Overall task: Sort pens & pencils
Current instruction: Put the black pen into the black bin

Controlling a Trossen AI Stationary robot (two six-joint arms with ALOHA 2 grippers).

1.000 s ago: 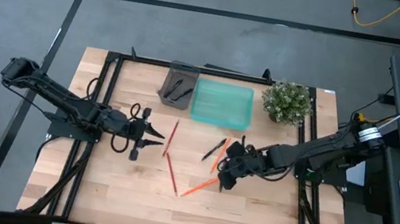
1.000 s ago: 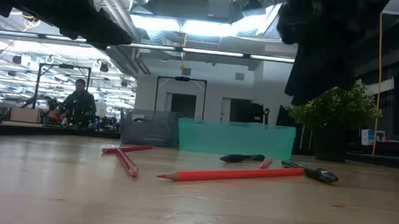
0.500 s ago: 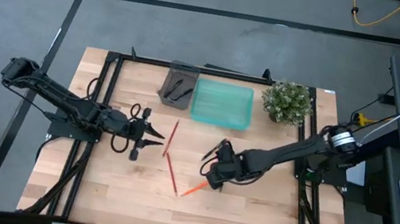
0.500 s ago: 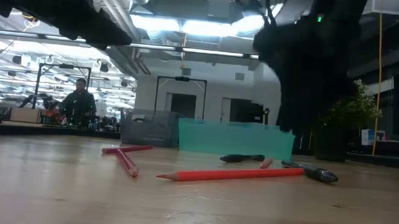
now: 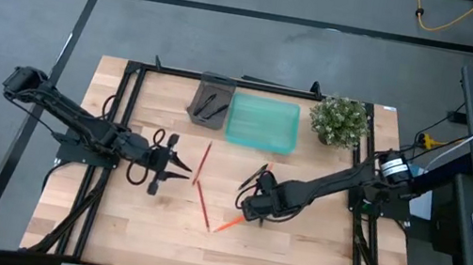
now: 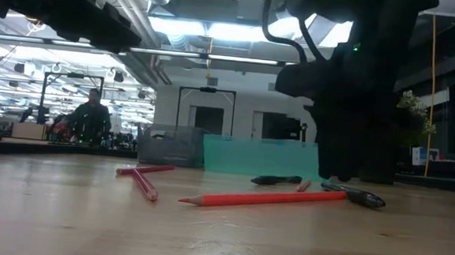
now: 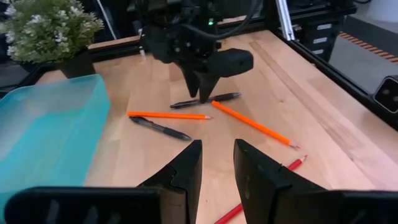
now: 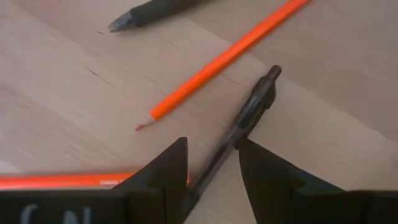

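A: Room beyond the wooden table (image 5: 293, 256)?
B: Open workshop, ceiling lights, 1 person (image 6: 88, 119) seated far back.
A: Grippers, relative to the teal tray (image 5: 263, 122)?
B: Right gripper (image 5: 247, 203) just in front of it, fingers parted astride 1 black pen (image 8: 249, 112), beside 2 orange pencils (image 8: 219, 61). Left gripper (image 5: 185, 166) well leftward, fingers slightly parted, empty, near 2 red pencils (image 5: 201, 180).

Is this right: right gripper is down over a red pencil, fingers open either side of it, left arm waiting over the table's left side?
Not quite. The right gripper straddles a black pen, not a red pencil; the right wrist view shows the pen running between its open fingers, an orange pencil lying beside it. The rest holds: the left gripper waits over the table's left side.
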